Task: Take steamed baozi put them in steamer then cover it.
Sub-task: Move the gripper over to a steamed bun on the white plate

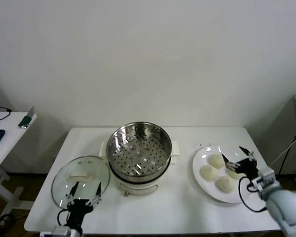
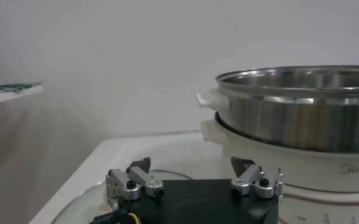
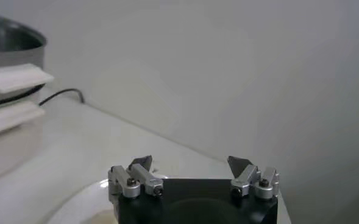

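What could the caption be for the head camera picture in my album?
Four baozi wait on a plate beside the empty steamer, both open tools hovering: right tool, left tool.

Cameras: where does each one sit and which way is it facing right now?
Head view: high, looking down at the table; both open grippers show, left gripper over the cover, right gripper over the baozi.
Left wrist view: low, facing the steamer, own fingers in front.
Right wrist view: low over the plate, own fingers in front.
All three share the steamer.
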You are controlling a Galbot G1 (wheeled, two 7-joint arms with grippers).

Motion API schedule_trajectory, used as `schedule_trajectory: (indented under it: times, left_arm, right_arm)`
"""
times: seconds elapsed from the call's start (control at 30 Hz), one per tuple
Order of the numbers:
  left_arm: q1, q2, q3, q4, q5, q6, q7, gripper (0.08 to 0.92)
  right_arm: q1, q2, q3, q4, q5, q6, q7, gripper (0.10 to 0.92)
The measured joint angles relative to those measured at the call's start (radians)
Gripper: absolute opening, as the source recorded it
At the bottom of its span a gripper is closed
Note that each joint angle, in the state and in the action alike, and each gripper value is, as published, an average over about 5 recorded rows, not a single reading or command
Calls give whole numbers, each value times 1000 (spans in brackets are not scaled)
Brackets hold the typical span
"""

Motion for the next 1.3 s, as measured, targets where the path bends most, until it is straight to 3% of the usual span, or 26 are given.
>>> schedule_trajectory:
  times: [0.27, 0.63, 0.9, 1.3]
  left_arm:
    - [-6, 4, 2, 5, -4, 1, 3, 823]
    - [-27, 1, -1, 15, 0, 4, 12, 823]
    - [-33, -5, -7, 17, 0, 3, 11, 823]
    - [-30, -4, -17, 22, 6, -6, 8, 823]
  right_arm:
    - [517, -130, -504, -197, -59, 59, -311, 823]
    - [1140, -118, -1190, -414, -118, 189, -642, 823]
    - [1276, -51, -1410, -525, -144, 224, -725, 823]
    - [1225, 63, -1410, -671, -188, 202, -714, 823]
